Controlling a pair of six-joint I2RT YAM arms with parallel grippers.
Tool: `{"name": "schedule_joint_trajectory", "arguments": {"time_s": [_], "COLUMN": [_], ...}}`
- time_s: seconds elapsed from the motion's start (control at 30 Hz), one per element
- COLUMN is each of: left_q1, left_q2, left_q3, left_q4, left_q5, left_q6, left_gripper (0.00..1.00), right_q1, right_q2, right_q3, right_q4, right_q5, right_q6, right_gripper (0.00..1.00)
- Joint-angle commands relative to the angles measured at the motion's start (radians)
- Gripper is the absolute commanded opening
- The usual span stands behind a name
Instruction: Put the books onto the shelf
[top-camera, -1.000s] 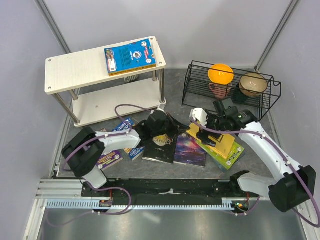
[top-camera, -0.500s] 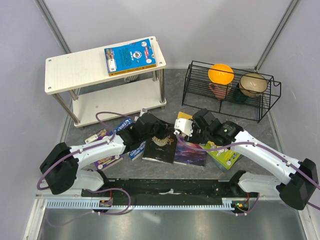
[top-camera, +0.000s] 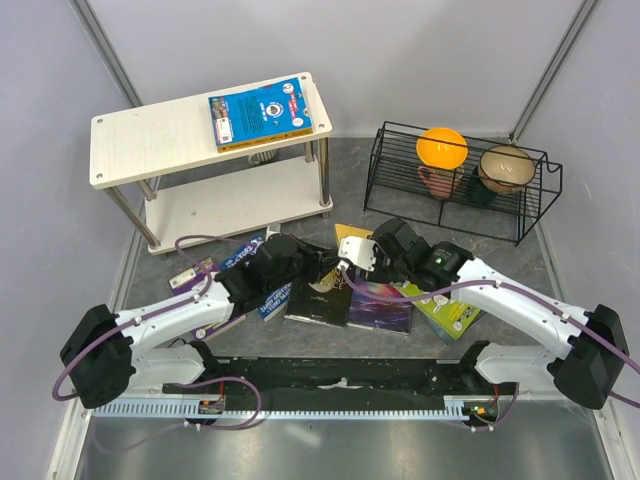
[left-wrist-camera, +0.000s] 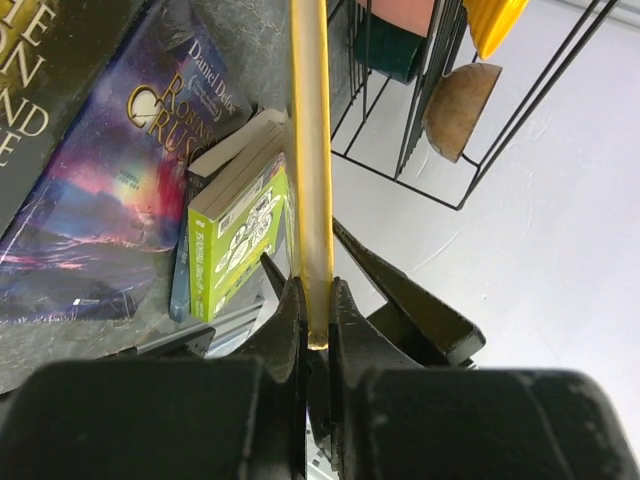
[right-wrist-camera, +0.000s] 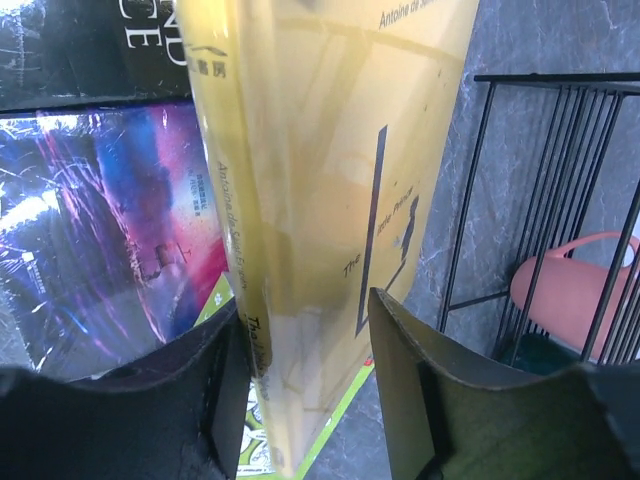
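Observation:
A yellow book stands on edge above the books lying on the floor. My left gripper is shut on its thin lower edge, seen end-on in the left wrist view. My right gripper straddles the same yellow book, one finger on the spine and the other against the cover. Below lie a black-and-gold book, a galaxy book, a lime-green book and a purple book. The pale shelf stands at the back left with a blue book on top.
A black wire rack at the back right holds an orange bowl, a brown bowl and a pink mug. It stands close behind the yellow book. Grey walls close in the left and right sides.
My right gripper has swung left from the right-hand pile and narrowed its jaws round the yellow book. The left arm has drawn back to the left, staying shut.

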Motion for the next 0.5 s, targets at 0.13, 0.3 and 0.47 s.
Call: {"name": "schedule_joint_trajectory", "arguments": {"time_s": [0.13,0.3,0.47], "left_q1": [0.002,0.004,0.022], "left_q2": [-0.101,-0.182,-0.288], "left_q3": [-0.036,-0.063,-0.067], "left_q4": [0.147,0.147,0.045], "left_q5": [0.002,-0.016,-0.021], "left_q6": [-0.095,-0.059,0.137], "left_gripper": [0.02,0.02,0.17], "right_q1": [0.006,0.005,0.0], "right_q2": [0.018,0.017,0.032], "right_q3": [0.067,0.17,0.28], "right_q4": [0.085,0.044,-0.048], "right_q5": [0.011,-0.032,-0.127], "right_q6": [0.022,0.035,0.05], "right_gripper": [0.19,0.0,0.0]}}
